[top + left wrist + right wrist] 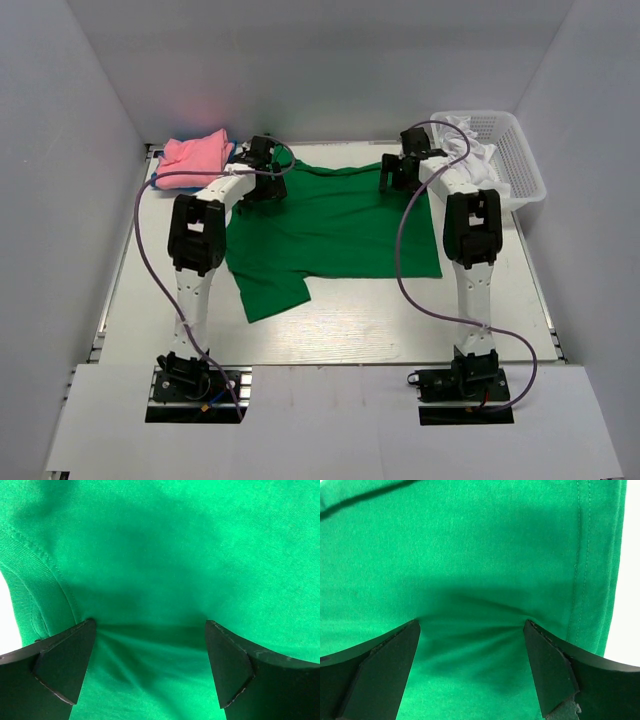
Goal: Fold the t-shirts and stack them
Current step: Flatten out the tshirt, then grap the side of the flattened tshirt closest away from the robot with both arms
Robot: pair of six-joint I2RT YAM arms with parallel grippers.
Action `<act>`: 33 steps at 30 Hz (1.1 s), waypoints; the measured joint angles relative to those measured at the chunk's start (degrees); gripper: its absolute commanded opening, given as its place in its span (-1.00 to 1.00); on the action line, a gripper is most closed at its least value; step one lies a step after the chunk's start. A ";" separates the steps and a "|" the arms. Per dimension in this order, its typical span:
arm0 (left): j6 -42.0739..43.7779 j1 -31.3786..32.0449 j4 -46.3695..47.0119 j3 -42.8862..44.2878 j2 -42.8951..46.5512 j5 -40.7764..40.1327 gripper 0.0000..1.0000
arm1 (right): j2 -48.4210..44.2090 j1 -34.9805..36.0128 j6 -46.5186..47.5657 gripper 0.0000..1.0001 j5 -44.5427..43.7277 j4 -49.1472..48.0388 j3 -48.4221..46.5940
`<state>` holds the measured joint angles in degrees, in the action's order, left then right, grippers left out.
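Left gripper (262,172): arm stretched to upper centre, jaws wide on bright green cloth t-shirt (340,225).
Right gripper (400,172): mirrored, jaws wide.
Wrist views only: cloth puckers between fingers (60,665).

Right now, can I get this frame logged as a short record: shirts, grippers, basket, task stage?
green t-shirt: spread flat on the table, one sleeve toward the near left
left gripper: open, fingertips pressed on the shirt's far-left part beside a ribbed seam, cloth puckered between them
right gripper: open, pressed on the shirt's far-right part near the stitched hem
pink t-shirt: folded, far-left corner, a blue edge showing beneath it
basket: far right, white cloth inside
stage: green shirt not yet folded
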<state>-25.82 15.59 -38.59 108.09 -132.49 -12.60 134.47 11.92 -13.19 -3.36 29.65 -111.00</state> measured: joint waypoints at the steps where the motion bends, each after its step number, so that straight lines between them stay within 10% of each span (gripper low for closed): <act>1: -0.15 -0.09 -0.15 0.55 -0.22 0.37 1.00 | 0.50 -0.13 0.63 0.81 0.35 0.28 -0.85; 13: -0.76 0.09 -3.43 -4.00 9.92 3.08 1.00 | -14.08 3.06 7.93 0.81 3.48 -0.81 10.16; 24: -11.23 0.63 -11.67 -46.58 50.93 11.85 1.00 | -55.01 3.82 -7.82 0.81 4.37 -12.26 51.98; 33: -17.40 2.27 -12.79 -72.85 64.35 20.70 1.00 | -63.73 3.80 -13.68 0.81 4.59 -12.72 62.16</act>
<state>-43.22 17.87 -51.37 35.24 -68.14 8.10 70.74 15.73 -26.87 1.23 16.93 -48.84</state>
